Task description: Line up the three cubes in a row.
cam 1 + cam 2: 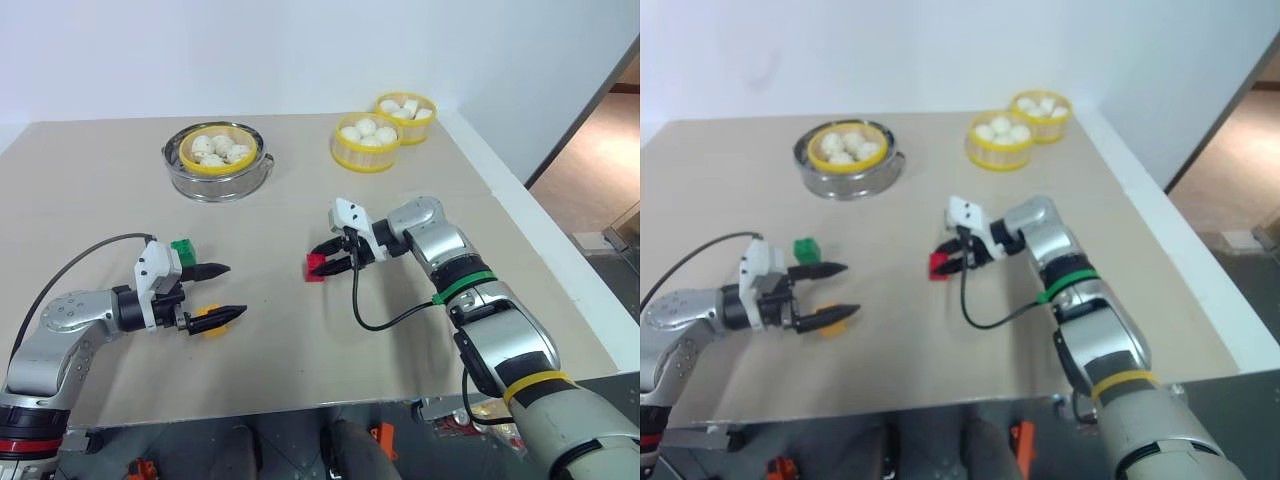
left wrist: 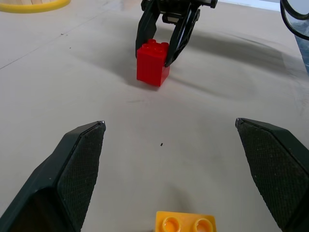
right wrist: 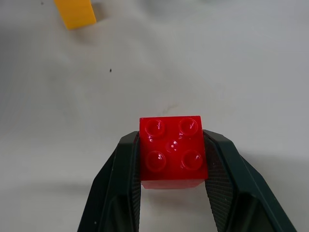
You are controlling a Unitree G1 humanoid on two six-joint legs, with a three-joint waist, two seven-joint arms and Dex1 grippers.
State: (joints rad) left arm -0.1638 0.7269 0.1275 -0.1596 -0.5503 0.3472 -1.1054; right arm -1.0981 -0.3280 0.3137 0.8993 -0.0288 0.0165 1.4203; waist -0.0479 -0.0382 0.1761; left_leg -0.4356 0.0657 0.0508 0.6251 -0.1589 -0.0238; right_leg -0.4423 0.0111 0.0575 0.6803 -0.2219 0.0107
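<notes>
Counter (image 1: 300, 360): beige top carrying everything; cubes on the near half, bun baskets toward the far edge.
Steel steamer (image 1: 217, 172): far edge, left of middle, with a yellow-rimmed basket of white buns inside.
Two yellow baskets (image 1: 366, 152): toward the far right corner, touching each other, well apart from the cubes.
Right gripper (image 1: 335, 262): near the middle of the counter, fingers (image 3: 120, 183) clamped on the red cube from two opposite sides.
Left gripper (image 1: 215, 291): toward the near left corner, fingers (image 2: 79, 169) spread wide, holding nothing.
Red cube (image 3: 172, 151): studs up, pinched between the right fingers near the counter's middle; seems to sit on or just off the surface, cannot tell which.
Green cube (image 1: 184, 247): on the counter just beside the left gripper's farther finger, on the side toward the far edge.
Yellow-orange cube (image 1: 207, 320): on the counter under the left gripper's nearer finger, roughly between the open fingers in the left wrist view.
Step in hand: probably placing the red cube to start or join the row.
Doing it well: keep the studs up and the faces square to the other two; set it flat before letting go; open slowly so neither finger drags it askew.
Remaining: green and yellow-orange lie close together, red well apart to the right, so no row yet.
</notes>
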